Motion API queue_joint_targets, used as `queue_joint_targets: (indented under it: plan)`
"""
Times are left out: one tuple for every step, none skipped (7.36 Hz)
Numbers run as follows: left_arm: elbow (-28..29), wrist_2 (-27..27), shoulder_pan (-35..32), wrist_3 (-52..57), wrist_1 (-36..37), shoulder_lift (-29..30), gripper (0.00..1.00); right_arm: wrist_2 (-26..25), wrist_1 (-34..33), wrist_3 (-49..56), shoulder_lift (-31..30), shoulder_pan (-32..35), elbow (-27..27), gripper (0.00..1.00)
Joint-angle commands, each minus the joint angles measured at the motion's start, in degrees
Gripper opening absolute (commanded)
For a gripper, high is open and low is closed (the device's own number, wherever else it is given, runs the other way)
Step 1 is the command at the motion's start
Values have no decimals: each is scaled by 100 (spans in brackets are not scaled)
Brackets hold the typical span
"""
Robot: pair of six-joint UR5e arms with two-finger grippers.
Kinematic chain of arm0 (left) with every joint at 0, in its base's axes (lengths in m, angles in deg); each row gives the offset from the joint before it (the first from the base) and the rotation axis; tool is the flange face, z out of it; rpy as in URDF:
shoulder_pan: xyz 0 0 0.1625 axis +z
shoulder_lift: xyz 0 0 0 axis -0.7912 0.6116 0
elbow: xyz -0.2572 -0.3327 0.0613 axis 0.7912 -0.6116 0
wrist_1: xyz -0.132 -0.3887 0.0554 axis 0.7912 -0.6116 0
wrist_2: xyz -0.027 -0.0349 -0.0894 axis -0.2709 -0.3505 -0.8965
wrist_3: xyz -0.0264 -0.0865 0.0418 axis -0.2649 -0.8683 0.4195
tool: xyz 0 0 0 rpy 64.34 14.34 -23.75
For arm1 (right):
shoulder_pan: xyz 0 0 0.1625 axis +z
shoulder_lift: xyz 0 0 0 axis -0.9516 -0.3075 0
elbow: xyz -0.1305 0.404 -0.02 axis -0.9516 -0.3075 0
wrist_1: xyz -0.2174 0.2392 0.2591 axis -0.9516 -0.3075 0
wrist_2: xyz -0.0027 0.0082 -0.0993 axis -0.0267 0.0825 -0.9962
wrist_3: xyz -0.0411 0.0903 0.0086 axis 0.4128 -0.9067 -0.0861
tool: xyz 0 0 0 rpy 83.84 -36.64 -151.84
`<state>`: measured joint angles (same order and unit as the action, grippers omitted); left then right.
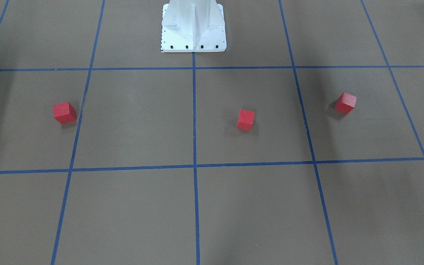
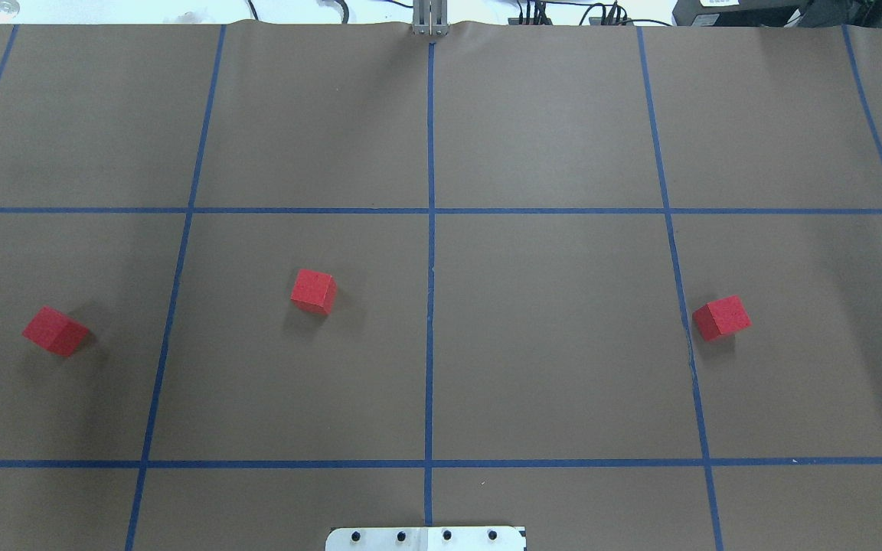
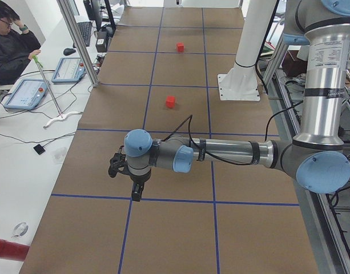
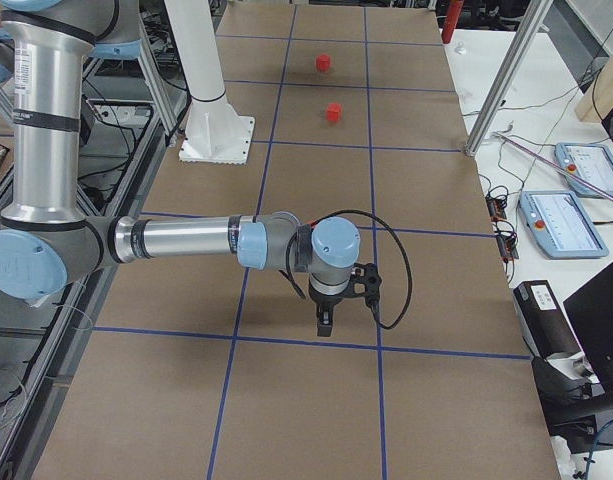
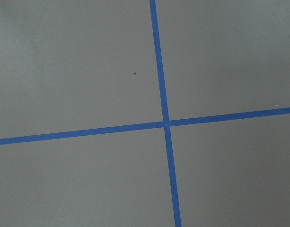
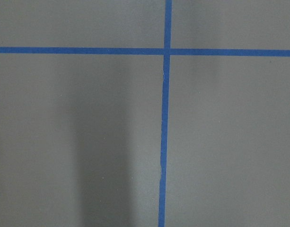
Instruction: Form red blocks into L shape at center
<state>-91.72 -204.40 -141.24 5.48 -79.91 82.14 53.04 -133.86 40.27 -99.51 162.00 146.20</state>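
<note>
Lit evenly from overhead, sharp across the brown gridded paper surface [image 2: 548,344], with short faint shadows hugging the three small matte red cubes [image 2: 56,331] [image 2: 313,291] [image 2: 722,317], wide diffuse dark smears, and a dim vertical band in the right wrist view.

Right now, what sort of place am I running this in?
Likely a robotics lab test cell: a table gridded in blue tape, two robot arms over it, and teach pendants on the side bench where an operator sits.
</note>
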Motion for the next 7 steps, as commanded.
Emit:
queue_joint_targets:
  plan:
    - [5,0,0,0,0,0,100,-9,2,-17,13,0,6,99]
    - [5,0,9,0,0,0,100,0,2,-26,22,0,6,99]
    - [5,-9,9,-9,9,26,100,0,2,-26,13,0,-3,99]
    - [-108,-26,0,-35,-43,70,100,0,2,-18,13,0,6,99]
    - [-196,-18,43,-27,-53,44,100,9,2,-26,13,0,32,99]
    - [-241,-52,61,-87,-175,70,100,9,2,-18,31,0,41,99]
    - [-250,-79,183,-323,-376,279,99,9,2,-17,57,0,32,99]
